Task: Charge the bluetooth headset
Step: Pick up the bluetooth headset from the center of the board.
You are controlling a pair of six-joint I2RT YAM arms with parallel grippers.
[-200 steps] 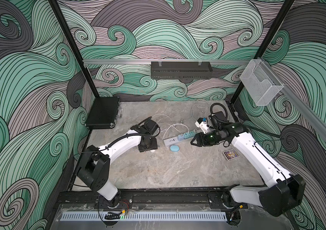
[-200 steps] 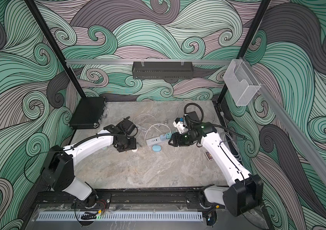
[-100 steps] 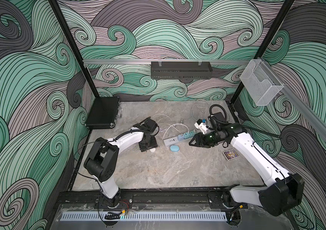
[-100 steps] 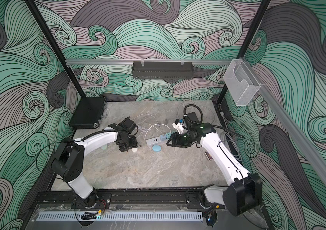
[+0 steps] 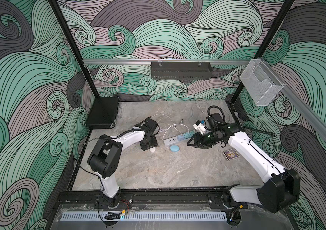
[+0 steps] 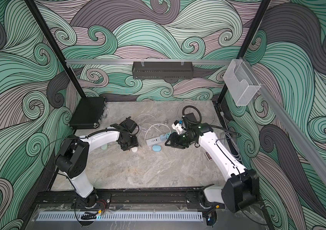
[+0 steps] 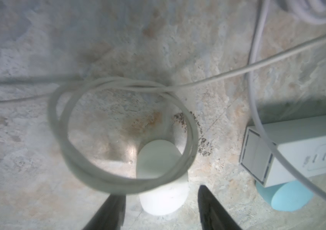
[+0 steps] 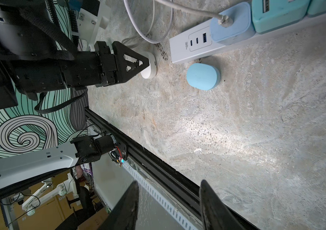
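The left hand (image 7: 161,193) is being held low over the marble surface (image 5: 168,173). Its fingers (image 7: 112,211) are being kept spread, and the white earbud case (image 7: 163,175) is being straddled between them. A gap is showing on each side of the case, so no pinch is being made. The case is lying flat on the surface, right under that hand in both top views.

A blurred loop of white charging cable (image 7: 122,83) is being seen close to the left wrist camera and is crossing over the case there. Whether it is touching the case cannot be told.

Just beside the case, the white power strip (image 8: 196,47) is lying on the surface. A blue USB adapter (image 8: 231,27) is plugged into it, and a white cable is being led out of that adapter. A light blue earbud case (image 8: 203,76) is resting just beside the near end of the strip.

On the other side of that blue case, the right hand (image 8: 169,185) is being held above the surface. Its fingers are being kept apart, with nothing between them. It is being pointed toward the strip and the left hand.
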